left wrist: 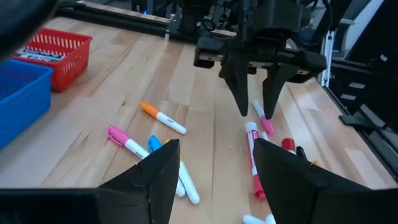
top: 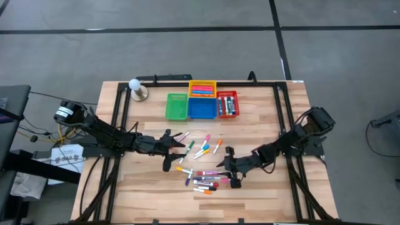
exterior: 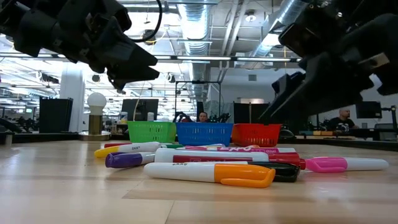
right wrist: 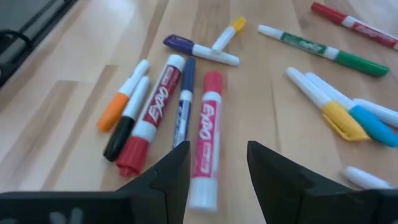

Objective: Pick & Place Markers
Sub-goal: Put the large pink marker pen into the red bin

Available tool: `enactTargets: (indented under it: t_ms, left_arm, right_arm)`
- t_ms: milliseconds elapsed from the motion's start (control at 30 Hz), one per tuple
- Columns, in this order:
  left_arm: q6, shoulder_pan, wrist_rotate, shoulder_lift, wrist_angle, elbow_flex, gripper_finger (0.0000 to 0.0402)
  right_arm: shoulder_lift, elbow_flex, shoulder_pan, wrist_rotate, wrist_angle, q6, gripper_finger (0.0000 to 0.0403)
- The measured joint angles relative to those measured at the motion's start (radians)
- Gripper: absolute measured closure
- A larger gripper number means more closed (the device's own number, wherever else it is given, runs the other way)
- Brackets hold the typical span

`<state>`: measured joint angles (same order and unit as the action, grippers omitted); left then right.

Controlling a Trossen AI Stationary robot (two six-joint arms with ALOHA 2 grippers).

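Wooden surface carries four baskets and roughly twenty markers, white barrels with coloured caps, beneath right gripper, parted, empty; left gripper released.

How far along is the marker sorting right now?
Done: some markers lie in the yellow plastic basket and red plastic basket. In hand: nothing; the open right gripper hovers over the loose marker pile, the open left gripper nearby. Left: most markers.
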<state>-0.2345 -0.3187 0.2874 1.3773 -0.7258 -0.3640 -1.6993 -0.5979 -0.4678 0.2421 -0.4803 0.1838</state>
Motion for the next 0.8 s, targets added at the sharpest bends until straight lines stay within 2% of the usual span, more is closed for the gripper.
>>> enactTargets:
  t_ms: [267, 533, 800]
  left_arm:
    - [0.021, 0.000, 0.000, 0.000, -0.005, -0.004, 0.0197]
    - [0.021, 0.000, 0.000, 0.000, -0.008, -0.004, 0.0197]
    - [0.020, 0.000, 0.000, 0.000, -0.008, -0.004, 0.0197]
  right_arm:
    - [-0.111, -0.059, -0.001, -0.007, -0.027, 0.001, 0.0248]
    - [-0.114, -0.060, 0.014, -0.009, -0.022, 0.000, 0.0246]
    - [-0.122, -0.049, 0.052, -0.079, 0.009, 0.002, 0.0253]
